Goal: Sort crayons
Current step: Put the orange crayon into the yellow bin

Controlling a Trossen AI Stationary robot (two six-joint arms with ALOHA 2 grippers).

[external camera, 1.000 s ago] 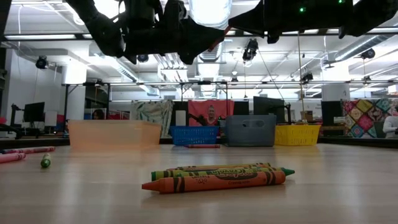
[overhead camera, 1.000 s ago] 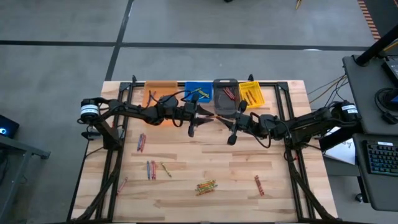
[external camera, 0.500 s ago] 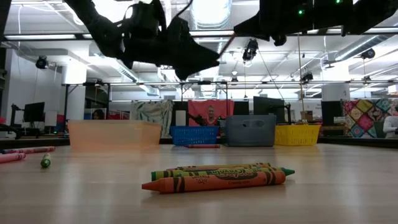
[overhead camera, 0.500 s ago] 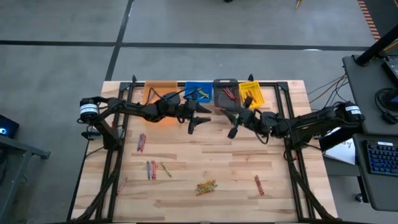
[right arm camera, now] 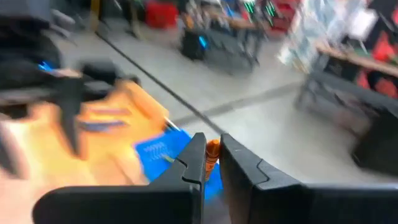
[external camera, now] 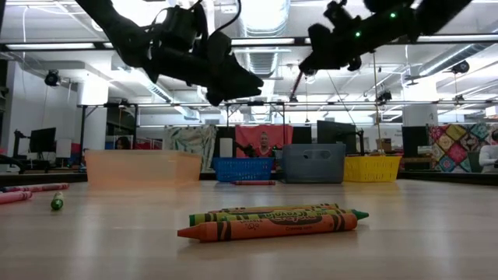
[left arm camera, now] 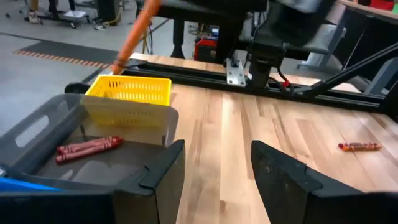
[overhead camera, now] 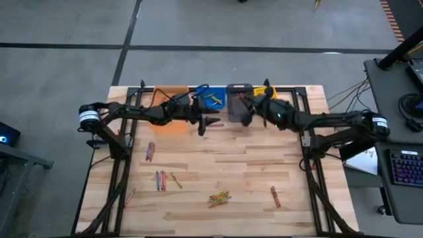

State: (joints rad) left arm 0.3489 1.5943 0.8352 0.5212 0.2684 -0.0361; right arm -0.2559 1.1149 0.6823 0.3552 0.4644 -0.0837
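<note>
My right gripper (overhead camera: 246, 114) hangs above the grey bin (overhead camera: 239, 100) at the table's far edge, shut on an orange crayon (left arm camera: 133, 36). My left gripper (overhead camera: 206, 123) hovers open just in front of the blue bin (overhead camera: 211, 98), with nothing between its fingers (left arm camera: 168, 174). Two red crayons (left arm camera: 87, 148) lie on the grey bin's floor. More crayons lie flat on the wood: one group (overhead camera: 219, 198) near the front, a red one (overhead camera: 274, 196) to its right, and others (overhead camera: 160, 180) (overhead camera: 150, 151) on the left. My right gripper pinches the orange crayon between its two fingers; a short bit of it (right arm camera: 212, 149) shows in the narrow gap. The rest of the crayon (left arm camera: 124, 53) slants down below the gripper, lifted clear above the bins.
The orange bin (overhead camera: 170, 100), blue bin, grey bin and yellow bin (overhead camera: 266, 98) stand in a row along the far edge. Black frame rails (overhead camera: 119, 172) run down both sides of the table. A lone crayon (overhead camera: 129, 196) lies by the left rail.
My right gripper has swung toward the table's far edge, from in front of the bins to over the grey bin, staying nearly level with the orange crayon. My left gripper has tipped down somewhat from about level, and its fingers stand wider apart.
</note>
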